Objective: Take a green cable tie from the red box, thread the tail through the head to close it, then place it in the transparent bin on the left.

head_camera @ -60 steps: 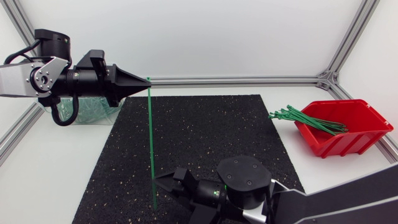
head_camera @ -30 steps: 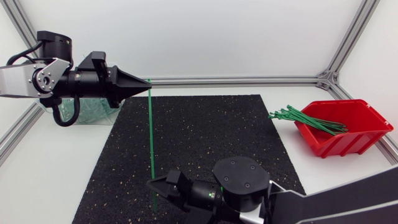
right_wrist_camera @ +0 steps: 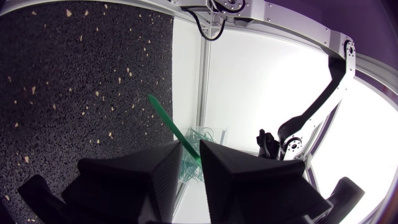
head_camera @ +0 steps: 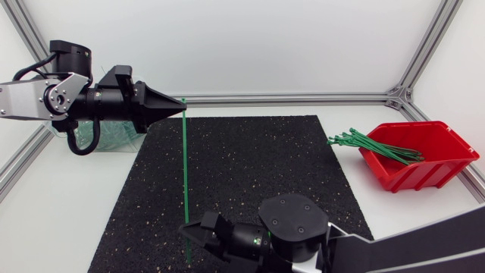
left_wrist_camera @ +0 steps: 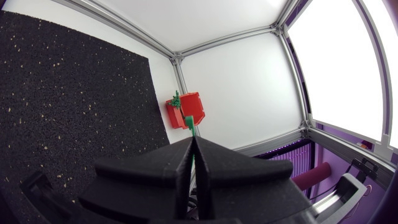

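While the left gripper (head_camera: 180,111) is pinching the far end of the green cable tie (head_camera: 185,174) between fully closed fingers, the right gripper (head_camera: 187,231) is bracketing the near end. Its fingers are slightly parted with the strip in the gap, apparently readying a grip for threading. The tie is stretching straight over the black mat (head_camera: 265,167), its long axis running from far side to near edge, well apart from the red box (head_camera: 432,163).

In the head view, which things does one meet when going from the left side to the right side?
left hand → green cable tie that it grips → bundle of green ties sticking out of the box → red box
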You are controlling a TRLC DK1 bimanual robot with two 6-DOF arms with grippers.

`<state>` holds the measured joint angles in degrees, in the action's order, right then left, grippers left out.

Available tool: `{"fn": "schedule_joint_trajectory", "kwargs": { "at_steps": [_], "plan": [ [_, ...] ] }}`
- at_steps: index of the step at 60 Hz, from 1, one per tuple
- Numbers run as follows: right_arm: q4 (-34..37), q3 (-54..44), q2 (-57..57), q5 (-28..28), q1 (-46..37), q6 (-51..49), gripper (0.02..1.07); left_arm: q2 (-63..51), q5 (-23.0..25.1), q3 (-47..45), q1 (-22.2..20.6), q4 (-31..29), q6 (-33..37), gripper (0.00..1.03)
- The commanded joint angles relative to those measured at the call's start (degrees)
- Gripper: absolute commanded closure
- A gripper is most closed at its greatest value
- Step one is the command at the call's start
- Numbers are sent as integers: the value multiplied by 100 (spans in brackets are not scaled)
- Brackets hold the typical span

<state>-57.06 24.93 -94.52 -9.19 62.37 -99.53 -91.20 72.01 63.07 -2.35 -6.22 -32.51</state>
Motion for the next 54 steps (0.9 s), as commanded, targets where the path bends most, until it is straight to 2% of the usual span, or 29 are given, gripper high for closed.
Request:
{"fn": "schedule_joint_trajectory", "kwargs": {
  "at_steps": [1, 12, 17, 19, 39, 54],
  "plan": [
    [-77, -137, 57, 5, 109, -181, 81, -109, 77, 171, 42, -20, 96, 100],
    [-77, -234, 136, 84, 197, -164, 83, -117, 77, 171, 68, -20, 114, 100],
    [-69, -269, 171, 93, 197, -155, 98, -117, 77, 171, 86, -20, 131, 100],
    [-69, -269, 180, 110, 197, -120, 100, -117, 77, 171, 86, -20, 131, 100],
    [-69, -216, 215, 190, 118, 56, 100, -100, 77, 127, 59, -20, 175, 100],
    [116, -5, 408, 286, 135, 794, 101, 278, 24, -181, -46, -2, 483, 100]
  ]
}}
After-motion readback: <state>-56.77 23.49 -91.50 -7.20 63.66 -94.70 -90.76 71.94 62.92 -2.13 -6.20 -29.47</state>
